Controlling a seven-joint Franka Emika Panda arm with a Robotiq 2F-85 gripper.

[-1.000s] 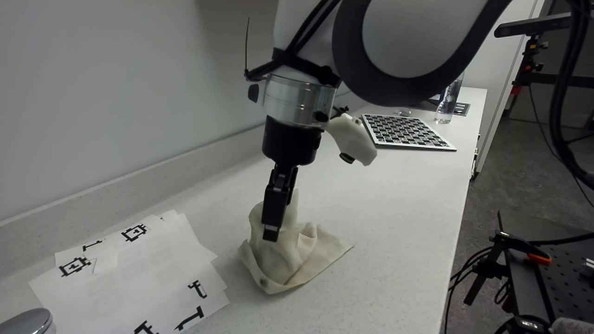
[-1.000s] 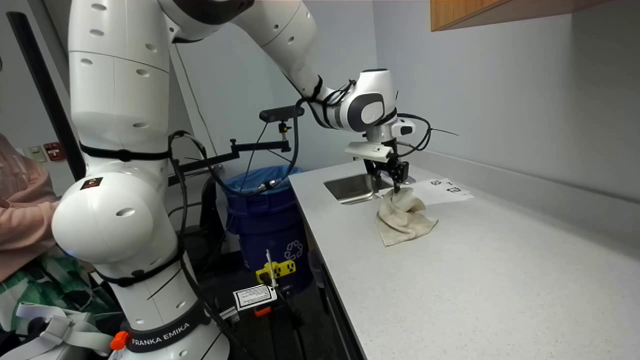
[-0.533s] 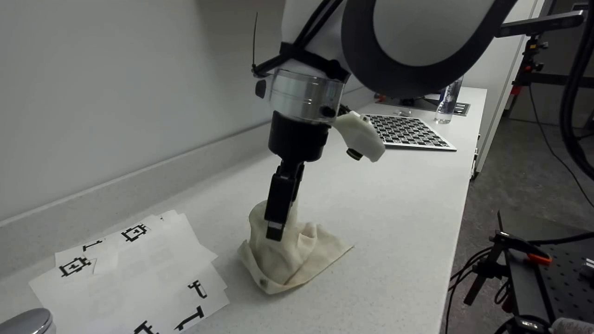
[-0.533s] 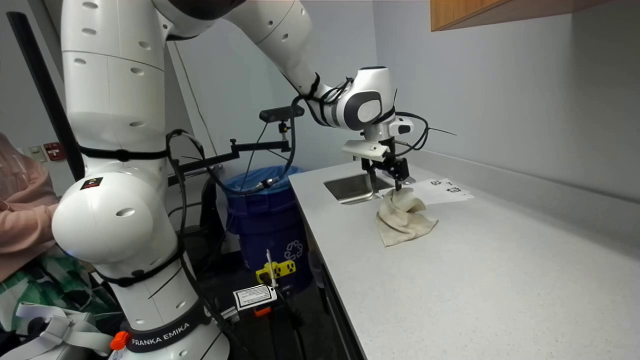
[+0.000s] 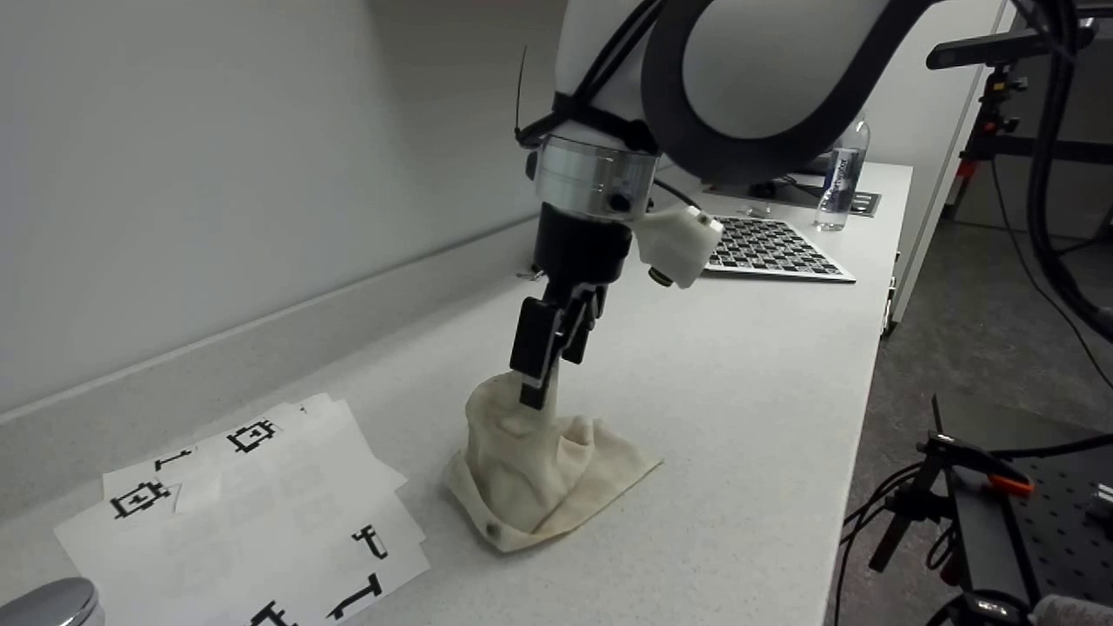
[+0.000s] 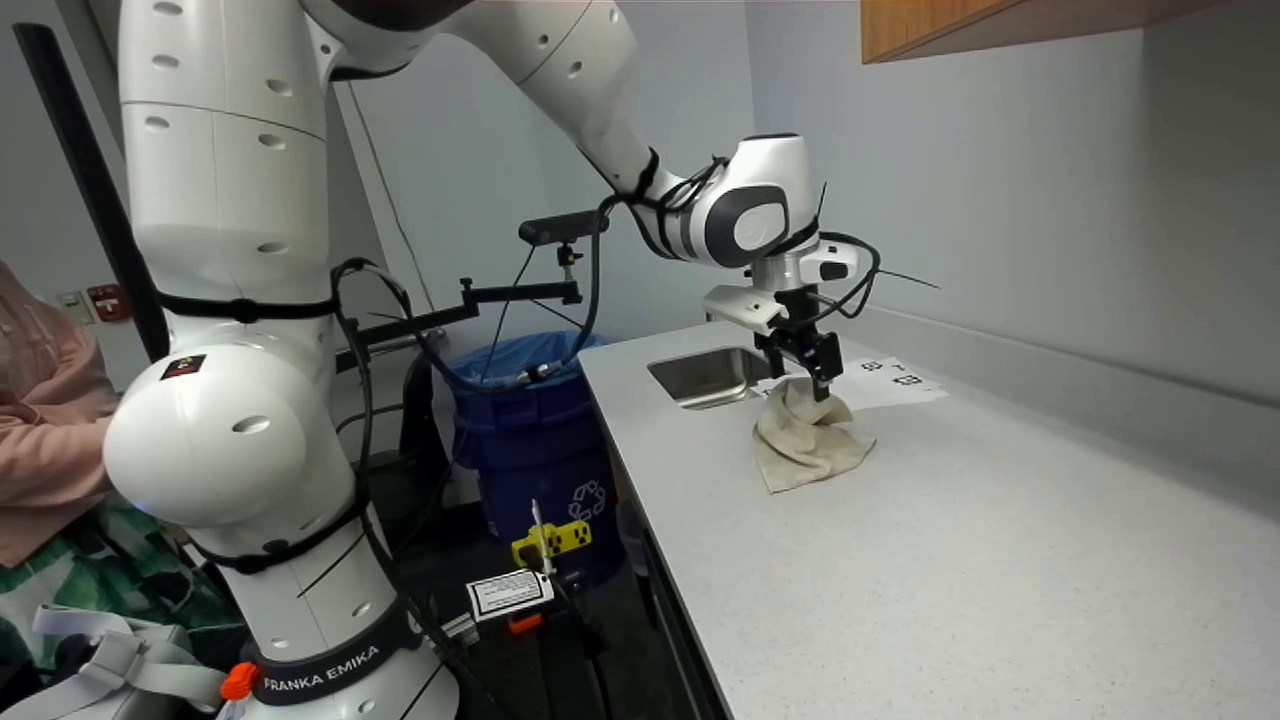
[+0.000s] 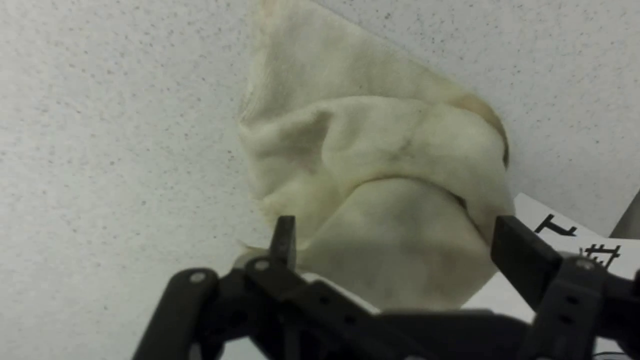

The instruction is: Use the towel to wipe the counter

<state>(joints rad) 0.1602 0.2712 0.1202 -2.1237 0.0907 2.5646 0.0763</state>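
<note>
There is one towel [image 5: 556,474] on one counter [image 6: 900,600]. There is also one gripper [image 7: 394,237], having two fingers [image 7: 522,257], and it belongs to one robot arm [image 6: 235,190]. Near a corner of the counter I find one sink [image 6: 705,378]. Toward the opposite end, there are one bottle [image 5: 837,187], close to the front edge, and one checkered board [image 5: 769,248]. Along the back edge lie several paper sheets [image 5: 261,530]; they overlap, so their exact number I cannot tell, but six larger black marks [image 5: 252,435] can be counted on them in an exterior view. Off the counter there are one blue bin [image 6: 540,440], one yellow outlet block [image 6: 570,537], one white printed label [image 6: 510,594], one wooden cabinet [image 6: 920,30] and one person [image 6: 50,430], partly visible.
</note>
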